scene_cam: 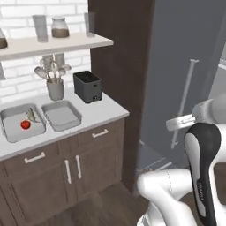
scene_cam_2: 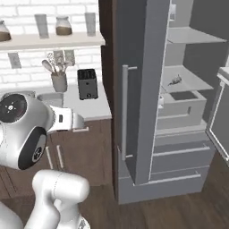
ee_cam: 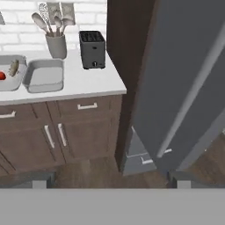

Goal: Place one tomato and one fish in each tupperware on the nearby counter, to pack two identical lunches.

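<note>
With its jaws spread wide and empty, the gripper looks toward the counter, where the empty tupperware lies at upper left beside the one already holding tomato and fish.

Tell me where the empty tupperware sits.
In the left base view, the empty tupperware lies on the counter, between the tupperware holding a tomato and fish and the black toaster.

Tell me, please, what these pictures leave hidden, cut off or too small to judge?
- Left tupperware, hand view: cut by the left edge.
- Item on the fridge shelf, right base view: too small to tell if it is a fish.
- Fridge interior, left base view: hidden behind its door.
</note>
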